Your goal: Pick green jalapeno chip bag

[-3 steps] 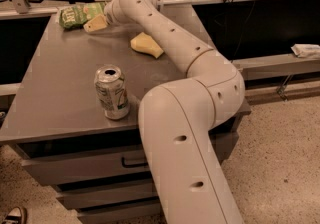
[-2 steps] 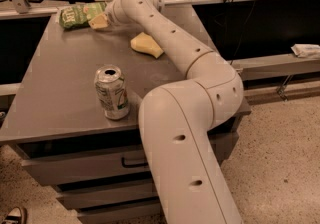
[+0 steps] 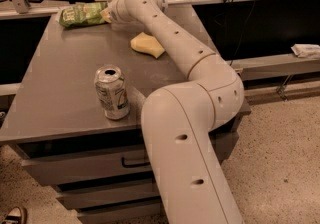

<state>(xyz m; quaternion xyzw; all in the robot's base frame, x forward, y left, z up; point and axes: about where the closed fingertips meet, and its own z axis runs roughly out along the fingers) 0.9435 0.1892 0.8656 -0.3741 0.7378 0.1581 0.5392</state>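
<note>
The green jalapeno chip bag (image 3: 80, 14) lies flat at the far left corner of the grey table (image 3: 55, 78). It is crinkled, with pale lettering. My arm reaches from the lower right across the table. My gripper (image 3: 106, 14) is at the bag's right end, low over the table and touching or nearly touching the bag. The wrist hides most of the gripper.
A silver-green soda can (image 3: 112, 92) stands upright near the table's front edge, left of my arm. A yellow sponge (image 3: 146, 44) lies by the forearm, right of the bag. Drawers (image 3: 75, 168) sit under the tabletop. A metal rail runs behind the table.
The gripper has moved a little farther back along the bag's right end. The bag, can and sponge have not visibly moved.
</note>
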